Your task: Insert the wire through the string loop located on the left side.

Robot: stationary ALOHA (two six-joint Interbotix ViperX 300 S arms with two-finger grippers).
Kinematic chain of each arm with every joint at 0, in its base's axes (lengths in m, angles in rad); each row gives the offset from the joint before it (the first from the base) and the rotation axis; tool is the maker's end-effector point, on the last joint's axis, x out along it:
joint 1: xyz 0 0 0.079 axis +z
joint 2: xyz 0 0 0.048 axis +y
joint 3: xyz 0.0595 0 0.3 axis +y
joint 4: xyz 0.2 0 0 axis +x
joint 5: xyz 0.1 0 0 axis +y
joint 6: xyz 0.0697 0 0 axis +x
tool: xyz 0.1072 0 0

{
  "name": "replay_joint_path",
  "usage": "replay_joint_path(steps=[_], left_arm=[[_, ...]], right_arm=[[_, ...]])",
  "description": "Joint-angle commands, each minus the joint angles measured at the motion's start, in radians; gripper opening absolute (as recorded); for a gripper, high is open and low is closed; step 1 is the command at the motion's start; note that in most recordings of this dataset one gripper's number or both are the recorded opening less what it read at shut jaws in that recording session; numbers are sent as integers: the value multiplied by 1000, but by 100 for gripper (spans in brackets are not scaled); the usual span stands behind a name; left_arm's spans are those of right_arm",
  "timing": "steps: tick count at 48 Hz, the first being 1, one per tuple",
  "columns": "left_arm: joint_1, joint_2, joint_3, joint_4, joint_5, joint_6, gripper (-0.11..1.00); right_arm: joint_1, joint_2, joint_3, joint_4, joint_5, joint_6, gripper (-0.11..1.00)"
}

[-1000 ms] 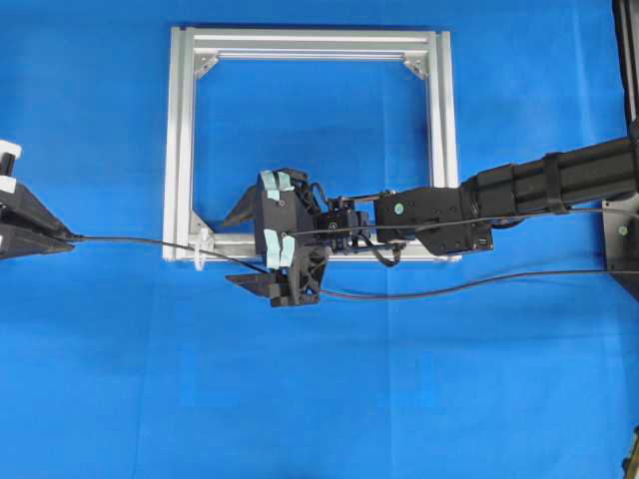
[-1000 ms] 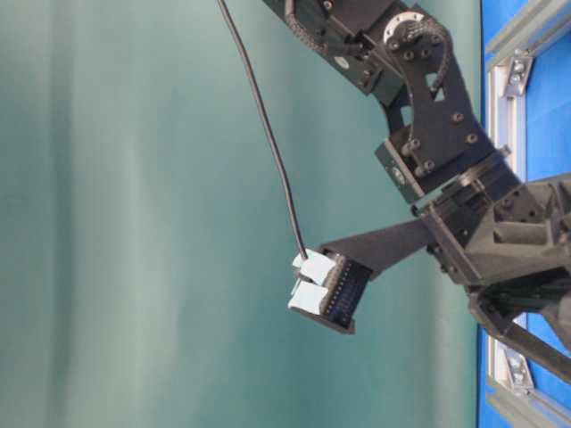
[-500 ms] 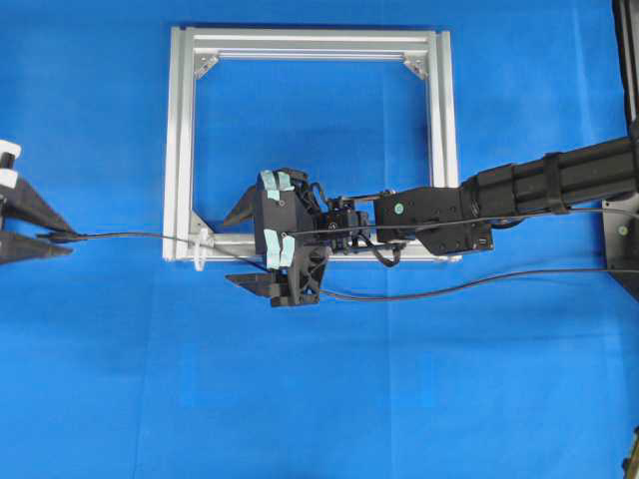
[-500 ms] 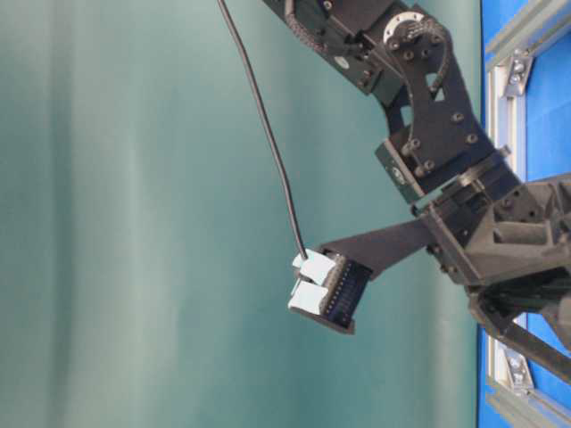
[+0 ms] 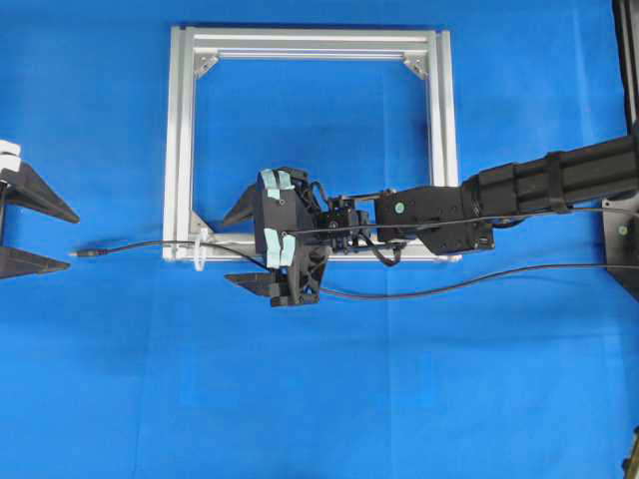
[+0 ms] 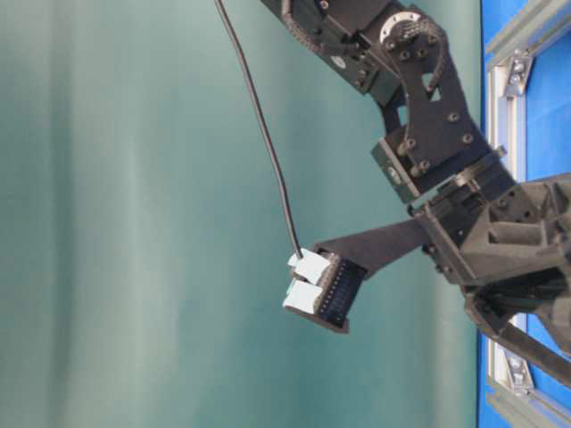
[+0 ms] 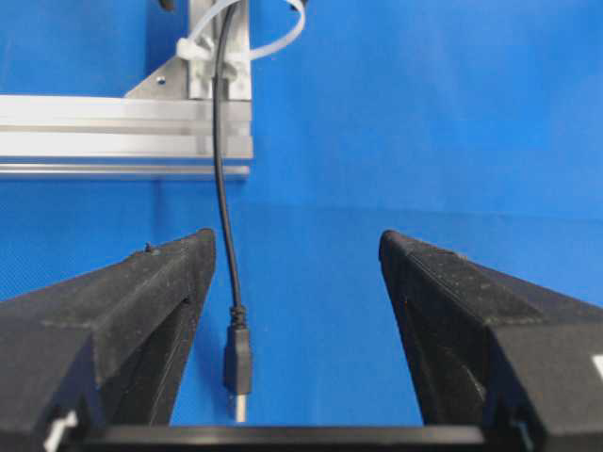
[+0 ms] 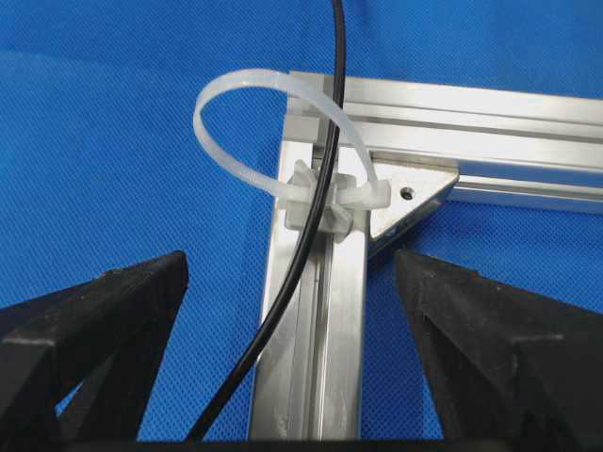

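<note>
A silver aluminium frame (image 5: 180, 150) on my blue table covering (image 5: 399, 399).
Square and open-centred, it lies flat, triangular corner brackets (image 5: 207, 66) inside its corners.

a robotics lab bench: blue cloth table (image 5: 419, 399), bare aluminium frame (image 5: 180, 140), plain teal backdrop (image 6: 134, 223).

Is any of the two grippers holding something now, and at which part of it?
Nothing is held. The left gripper is open around the thin black wire's plug, not touching it. The right gripper is open too.
</note>
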Motion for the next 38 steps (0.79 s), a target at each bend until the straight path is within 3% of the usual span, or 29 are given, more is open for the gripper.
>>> replay_joint_path(steps=[1,26,38], left_arm=[[0,2,-26,3,-21,0,64],[0,-21,-34,3,-304,23,62],[0,-21,-32,3,-319,38,61]], right_arm=[[0,-80,-11,2,2,2,96],[-6,-301,-9,0,132,0,96],[-8,-311,-8,0,144,0,96]])
